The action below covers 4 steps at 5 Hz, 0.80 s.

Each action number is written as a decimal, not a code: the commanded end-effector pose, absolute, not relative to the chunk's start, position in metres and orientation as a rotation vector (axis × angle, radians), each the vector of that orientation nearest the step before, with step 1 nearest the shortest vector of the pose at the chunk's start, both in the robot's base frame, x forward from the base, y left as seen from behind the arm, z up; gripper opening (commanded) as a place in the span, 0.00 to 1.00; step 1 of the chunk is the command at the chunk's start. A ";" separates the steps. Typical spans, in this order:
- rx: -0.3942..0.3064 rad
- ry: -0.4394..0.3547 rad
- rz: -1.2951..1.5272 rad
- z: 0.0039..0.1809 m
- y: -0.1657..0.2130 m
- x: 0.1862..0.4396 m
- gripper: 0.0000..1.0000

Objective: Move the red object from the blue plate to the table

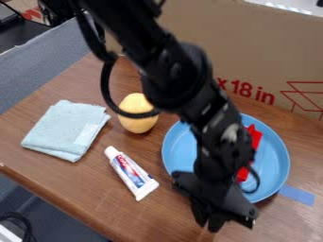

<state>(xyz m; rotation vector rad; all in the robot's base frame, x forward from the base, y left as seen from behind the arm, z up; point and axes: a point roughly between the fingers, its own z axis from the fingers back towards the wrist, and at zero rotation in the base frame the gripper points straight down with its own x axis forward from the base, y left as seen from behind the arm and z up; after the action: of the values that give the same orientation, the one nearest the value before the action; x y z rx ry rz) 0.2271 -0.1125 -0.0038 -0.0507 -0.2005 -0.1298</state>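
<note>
The red object lies on the right side of the blue plate, partly hidden behind the black arm. The arm reaches down over the plate, and my gripper hangs at the plate's front rim, nearer the camera than the red block and apart from it. It is blurred. Its dark fingers look drawn together, with nothing visible between them. The brown wooden table carries the plate.
An orange ball sits just left of the plate. A white toothpaste tube lies in front of the ball, and a pale teal folded cloth is at the left. A cardboard box stands behind. Blue tape marks the table's right.
</note>
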 end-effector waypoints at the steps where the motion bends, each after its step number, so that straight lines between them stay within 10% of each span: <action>1: -0.066 -0.225 -0.120 0.017 -0.110 0.238 0.00; 2: -0.063 -0.224 -0.116 0.033 -0.106 0.240 1.00; 4: -0.061 -0.233 -0.110 0.070 -0.106 0.271 1.00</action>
<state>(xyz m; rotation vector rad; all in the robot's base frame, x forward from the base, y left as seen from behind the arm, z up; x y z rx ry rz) 0.2642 -0.1034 0.0558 -0.0484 -0.1862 -0.1112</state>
